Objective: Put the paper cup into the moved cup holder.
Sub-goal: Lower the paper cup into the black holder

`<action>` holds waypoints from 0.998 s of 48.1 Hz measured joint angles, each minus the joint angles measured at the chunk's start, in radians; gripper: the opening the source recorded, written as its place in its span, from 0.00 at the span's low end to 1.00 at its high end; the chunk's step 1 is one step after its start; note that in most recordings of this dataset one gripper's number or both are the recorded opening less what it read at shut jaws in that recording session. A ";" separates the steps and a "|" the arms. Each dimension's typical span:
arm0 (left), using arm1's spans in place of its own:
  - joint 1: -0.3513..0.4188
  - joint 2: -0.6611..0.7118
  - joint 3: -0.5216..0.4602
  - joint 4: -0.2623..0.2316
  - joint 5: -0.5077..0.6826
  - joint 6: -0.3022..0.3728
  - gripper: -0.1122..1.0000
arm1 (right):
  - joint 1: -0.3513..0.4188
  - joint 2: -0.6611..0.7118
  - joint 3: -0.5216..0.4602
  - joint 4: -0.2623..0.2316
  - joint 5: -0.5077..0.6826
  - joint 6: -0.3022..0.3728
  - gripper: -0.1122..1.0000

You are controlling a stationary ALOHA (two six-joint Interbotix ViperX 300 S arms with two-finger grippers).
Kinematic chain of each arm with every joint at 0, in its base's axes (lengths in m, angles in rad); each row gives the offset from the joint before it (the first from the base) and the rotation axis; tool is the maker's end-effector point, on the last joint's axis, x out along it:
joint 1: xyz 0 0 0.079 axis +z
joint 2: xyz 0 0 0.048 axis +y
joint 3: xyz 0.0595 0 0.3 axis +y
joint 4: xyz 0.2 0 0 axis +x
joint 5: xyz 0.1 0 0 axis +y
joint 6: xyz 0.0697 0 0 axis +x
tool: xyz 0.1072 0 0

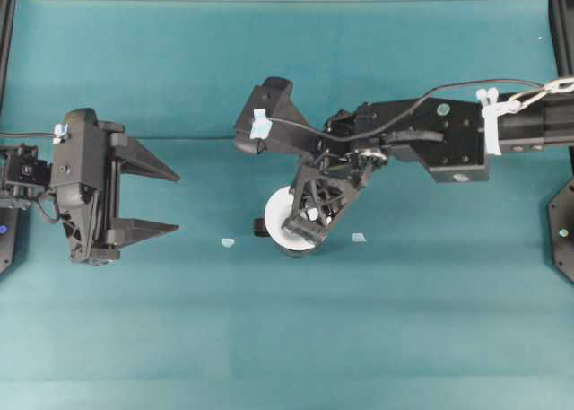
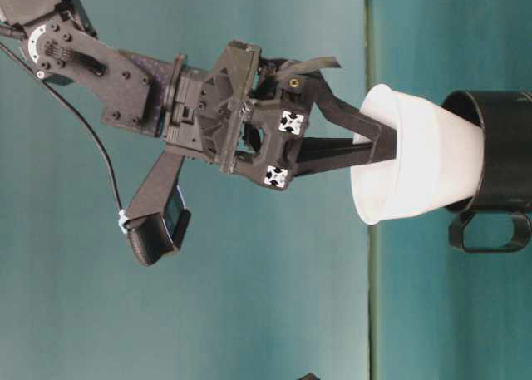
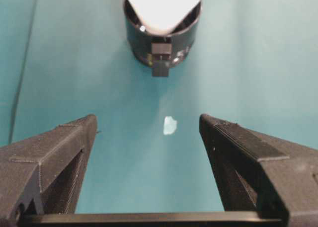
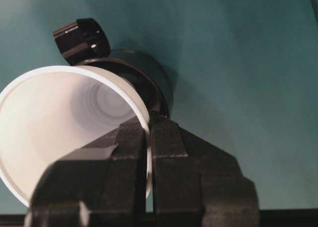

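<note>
Teal table (image 1: 430,320): right fingers (image 4: 130,152) pinch paper cup (image 2: 416,160) rim, seemingly partway inside cup holder (image 2: 499,151); left fingers (image 3: 64,142) spread.

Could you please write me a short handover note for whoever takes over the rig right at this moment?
Right tool: shut on the rim wall of the paper cup, one finger inside, one outside.
Left tool: open and holding nothing, hanging over the table to the left, apart from the work.
Cup holder: upright on the table, handle stub facing the left arm.
Done: the cup is picked up and its base has entered the holder's mouth, tilted.
Left: straighten the cup, lower it until it seats, open the right tool and pull back.
</note>
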 measured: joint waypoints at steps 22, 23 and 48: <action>0.000 0.000 0.000 0.000 0.000 0.000 0.87 | 0.000 0.012 0.009 0.002 0.003 0.000 0.12; 0.000 0.000 0.000 0.000 0.000 0.000 0.87 | 0.000 0.012 0.008 0.002 0.003 0.000 0.12; 0.000 0.000 0.000 0.000 0.000 0.000 0.87 | 0.000 0.012 0.008 0.011 -0.002 0.000 0.69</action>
